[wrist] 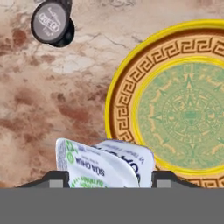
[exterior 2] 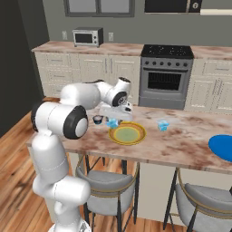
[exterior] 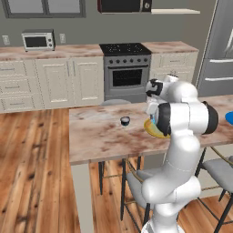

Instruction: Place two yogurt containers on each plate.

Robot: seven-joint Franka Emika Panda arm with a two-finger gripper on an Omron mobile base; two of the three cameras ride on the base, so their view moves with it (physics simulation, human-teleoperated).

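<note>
A pale-blue yogurt container [wrist: 105, 164] with a printed white lid is held in the air by the left rim of the yellow-rimmed plate [wrist: 127, 87]. My gripper [wrist: 109, 180] hangs over it, and its fingertips [wrist: 57, 180] press against the cup's two sides. In the right base view the gripper [exterior 2: 114, 118] and this cup [exterior 2: 112, 123] are at the plate's [exterior 2: 128, 134] far-left rim. A dark round yogurt container [wrist: 50, 22] [exterior 2: 97, 119] [exterior: 125, 120] stands apart on the counter beyond. Another pale-blue cup [exterior 2: 163, 125] sits right of the yellow plate. The solid blue plate [exterior 2: 222, 147] [exterior: 230, 117] lies at the counter's far end. Both plates are bare.
The things sit on a marbled island counter [exterior 2: 181, 145] with stools [exterior 2: 106, 179] under its near edge. A stove [exterior 2: 165, 74], cabinets and a toaster oven [exterior 2: 87, 37] line the back wall. My own arm [exterior: 182, 118] blocks much of the yellow plate [exterior: 152, 129] in the left base view.
</note>
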